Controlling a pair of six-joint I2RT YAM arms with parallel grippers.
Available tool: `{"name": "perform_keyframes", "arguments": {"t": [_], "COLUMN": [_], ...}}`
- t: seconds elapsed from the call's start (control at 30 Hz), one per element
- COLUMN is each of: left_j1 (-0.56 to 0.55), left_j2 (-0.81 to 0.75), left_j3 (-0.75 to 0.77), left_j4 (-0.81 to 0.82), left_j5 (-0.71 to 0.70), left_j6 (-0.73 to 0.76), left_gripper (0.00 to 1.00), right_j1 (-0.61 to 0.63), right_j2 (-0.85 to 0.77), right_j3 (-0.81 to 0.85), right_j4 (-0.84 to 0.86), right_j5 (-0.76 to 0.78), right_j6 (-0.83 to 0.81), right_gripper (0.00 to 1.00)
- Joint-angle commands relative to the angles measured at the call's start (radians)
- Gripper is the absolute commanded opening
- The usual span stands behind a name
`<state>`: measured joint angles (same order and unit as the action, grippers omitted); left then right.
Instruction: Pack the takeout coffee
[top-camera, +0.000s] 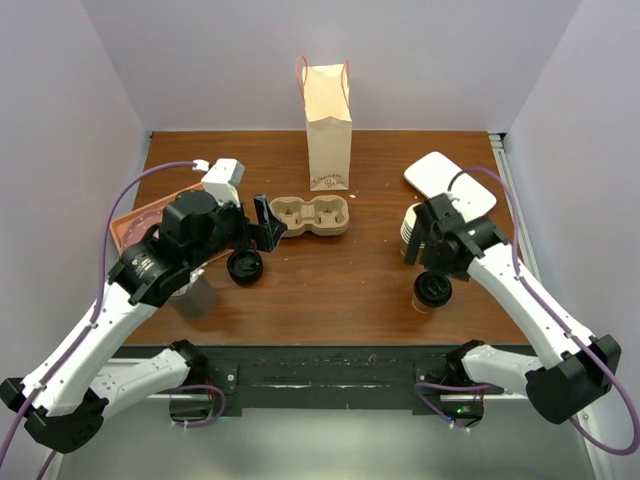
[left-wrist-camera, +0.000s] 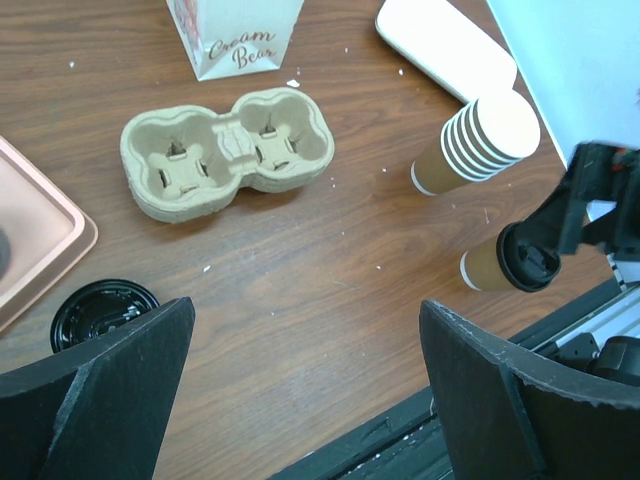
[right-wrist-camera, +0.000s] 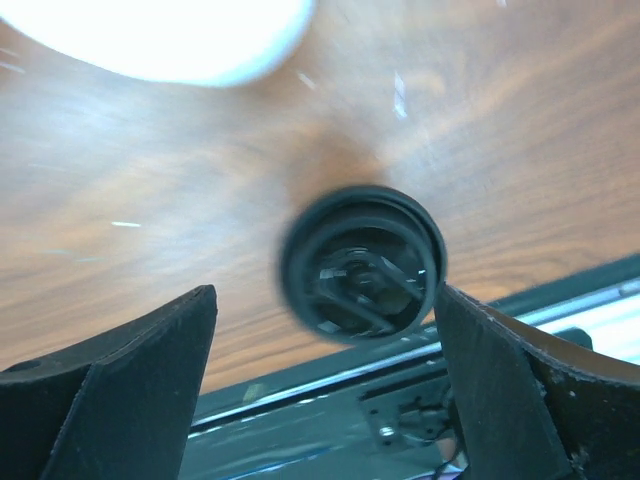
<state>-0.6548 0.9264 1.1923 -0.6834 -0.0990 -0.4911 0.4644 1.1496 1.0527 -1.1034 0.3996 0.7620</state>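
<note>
The takeout coffee (top-camera: 432, 290) is a tan paper cup with a black sip lid, standing near the table's front right. It also shows in the left wrist view (left-wrist-camera: 510, 260). In the right wrist view its lid (right-wrist-camera: 362, 262) appears from above, blurred. My right gripper (top-camera: 426, 262) hovers open just above and behind it, with the lid below the spread fingers (right-wrist-camera: 325, 380); the fingers do not touch it. My left gripper (top-camera: 265, 228) is open and empty (left-wrist-camera: 305, 390) over bare table, beside the left end of the pulp cup carrier (top-camera: 312, 216).
A paper bag (top-camera: 328, 125) stands at the back centre. A loose black lid (top-camera: 245, 267) lies front left, beside a pink tray (top-camera: 135, 225). A stack of lidless cups (top-camera: 410, 225) and a flat white object (top-camera: 450, 180) sit behind the coffee.
</note>
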Motion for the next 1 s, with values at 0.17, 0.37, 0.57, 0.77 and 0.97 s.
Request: {"name": "perform_keyframes", "arguments": {"t": [0.17, 0.37, 0.57, 0.77, 0.97], "left_j1": [0.004, 0.004, 0.003, 0.003, 0.003], "left_j2": [-0.012, -0.003, 0.031, 0.035, 0.008], "left_j3": [0.118, 0.142, 0.190, 0.204, 0.161], "left_j4": [-0.053, -0.082, -0.143, -0.203, -0.188], "left_j5": [-0.045, -0.044, -0.073, -0.116, -0.128], "left_j6": [-0.012, -0.059, -0.115, -0.155, -0.231], "left_gripper": [1.00, 1.00, 1.00, 1.00, 1.00], "right_j1": [-0.004, -0.003, -0.003, -0.015, -0.021], "right_j2": [0.170, 0.554, 0.970, 0.949, 1.018], "right_j3": [0.576, 1.045, 1.541, 1.304, 1.346], "right_j4": [-0.007, 0.134, 0.273, 0.660, 0.743], "right_j5": [-0.035, -0.005, -0.076, -0.149, -0.137], "right_j6": [-0.070, -0.205, -0.351, -0.469, -0.584], "right_gripper": [0.89, 0.86, 0.62, 0.60, 0.63]}}
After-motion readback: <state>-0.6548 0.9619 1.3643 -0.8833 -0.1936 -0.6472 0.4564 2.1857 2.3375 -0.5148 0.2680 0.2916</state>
